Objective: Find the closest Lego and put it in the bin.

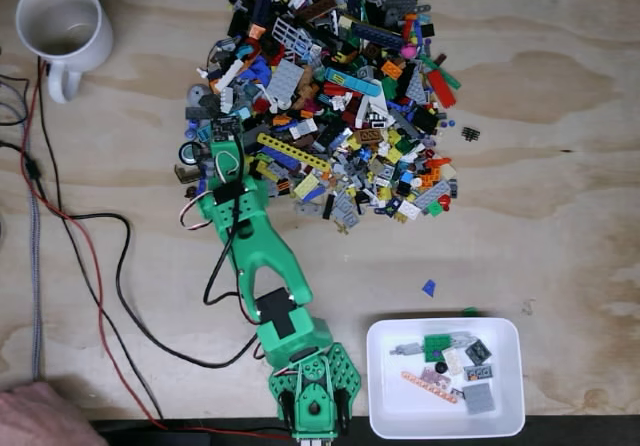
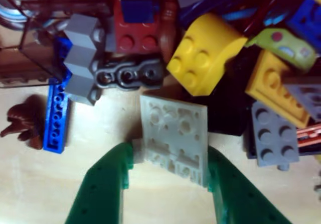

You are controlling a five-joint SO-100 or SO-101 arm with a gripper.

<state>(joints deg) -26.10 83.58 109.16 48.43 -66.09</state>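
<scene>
Green pincer [image 2: 170, 158] has its two fingers set either side of a pale grey square plate [image 2: 174, 137], touching its edges, seemingly closed on it. The plate sits tilted on the desk [image 2: 100, 133] at the pile's near edge, straight ahead between the fingers. The bin [image 1: 510, 376] sits beside the arm's base, well behind the pincer in the fixed view.

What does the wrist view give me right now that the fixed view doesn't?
Wrist view alone: the green fingers standing on either side of a light grey plate tilted underside up on the wood, with a yellow brick and a blue beam close by. Fixed view alone: the white bin holding a few pieces, the mug, the whole arm. Both: the Lego pile's near edge and the wooden table.
</scene>
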